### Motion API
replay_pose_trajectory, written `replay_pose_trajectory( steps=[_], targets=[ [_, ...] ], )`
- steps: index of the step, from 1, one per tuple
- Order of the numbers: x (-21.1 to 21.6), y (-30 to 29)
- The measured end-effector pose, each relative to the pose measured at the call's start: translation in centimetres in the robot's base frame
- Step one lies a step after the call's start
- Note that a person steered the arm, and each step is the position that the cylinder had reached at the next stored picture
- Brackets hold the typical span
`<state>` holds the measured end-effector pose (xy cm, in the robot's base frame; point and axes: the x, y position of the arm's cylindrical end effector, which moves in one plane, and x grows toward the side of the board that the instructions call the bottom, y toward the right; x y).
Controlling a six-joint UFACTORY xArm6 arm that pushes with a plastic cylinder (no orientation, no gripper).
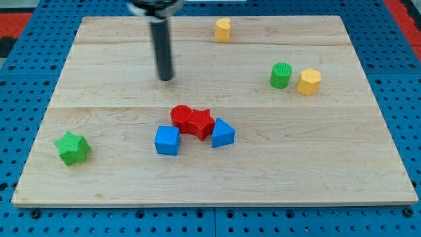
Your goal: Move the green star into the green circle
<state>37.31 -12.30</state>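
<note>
Our end effector is a bare dark rod with nothing to open or close; my tip (166,78) rests on the pale wooden tabletop (118,59), touching no block. Taking the tip as landmark, the green star-shaped block (72,147) lies well toward the view's bottom left, while the ribbed green circular block (281,75) sits far to the view's right, a yellow hexagonal block (308,81) just beside it. We judge the tip must get left of the star. The rod's upper end is cut off.
</note>
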Motion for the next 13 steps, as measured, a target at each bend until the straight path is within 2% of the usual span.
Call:
replay_pose_trajectory(
  steps=[2,3,4,5,7,8,9,13],
  targets=[
    [9.2,-8.6],
    [11.0,-14.9],
    [16.3,-16.8],
    [19.4,-12.5],
    [10.8,-7.7],
    [8.1,-3.6],
    [4.4,-2.1],
    [-2.1,9.1]
  ],
)
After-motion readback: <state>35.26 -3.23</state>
